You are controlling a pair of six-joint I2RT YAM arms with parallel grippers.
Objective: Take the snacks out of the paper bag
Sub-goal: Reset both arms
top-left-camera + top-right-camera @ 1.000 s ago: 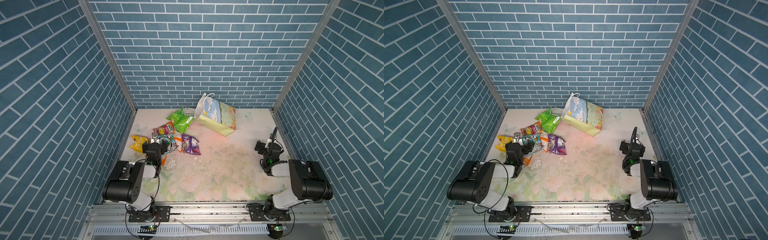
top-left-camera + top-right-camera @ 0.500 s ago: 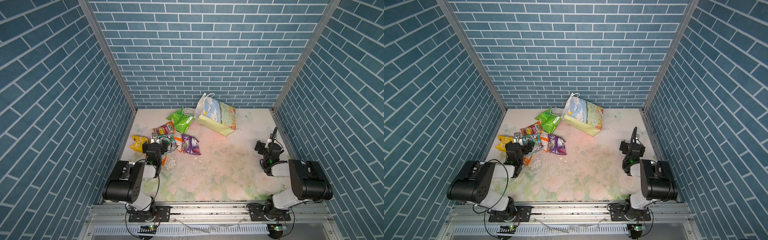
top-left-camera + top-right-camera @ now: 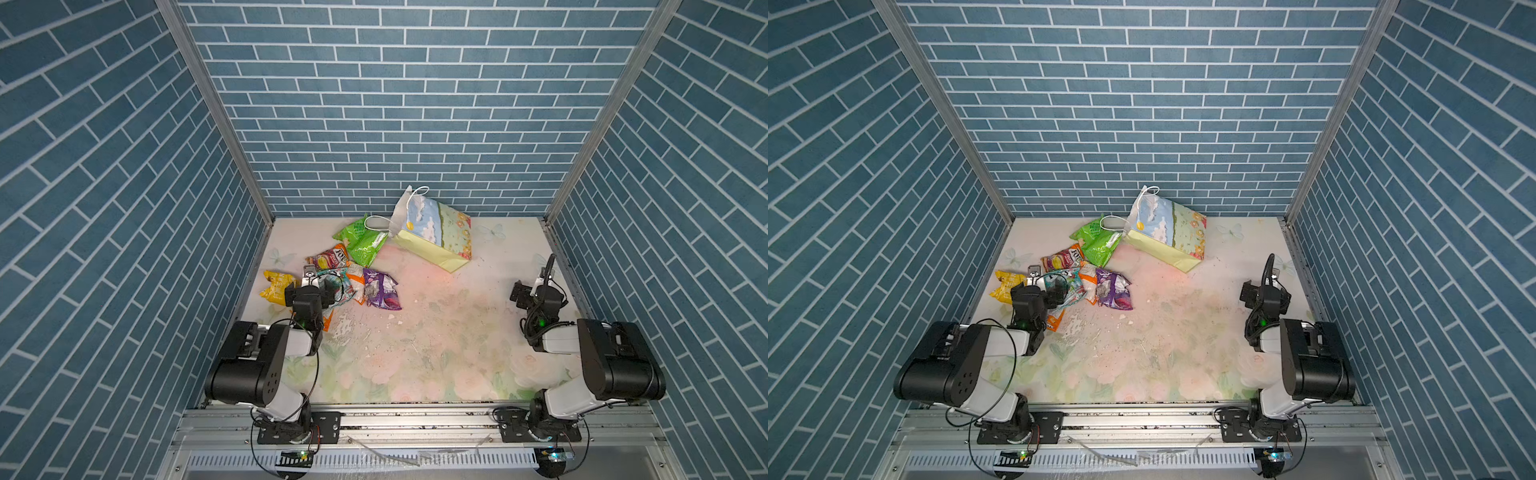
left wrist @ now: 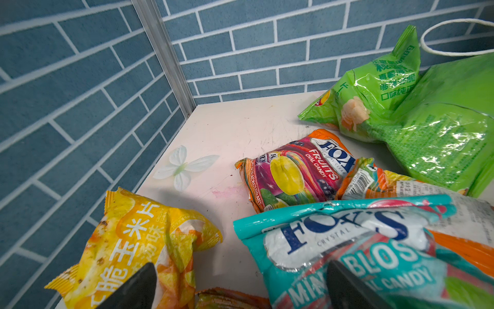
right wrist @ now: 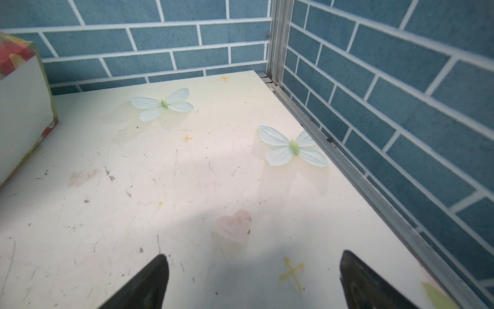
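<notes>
Snacks (image 3: 380, 289) lie strewn left of centre, outside the tipped bag (image 3: 432, 232) at upper centre. Left gripper (image 4: 240, 264) and right gripper (image 5: 254, 254) gape, empty. Task looks far from done; bag's inside unseen.

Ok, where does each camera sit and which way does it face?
Top views: overhead at the front, looking down toward the back wall; both arms show.
Left wrist: low over the snacks, facing the back-left corner; open fingers show.
Right wrist: low over the table, facing the back-right corner; open fingers show.
Shared: green packet, top views and left wrist.
</notes>
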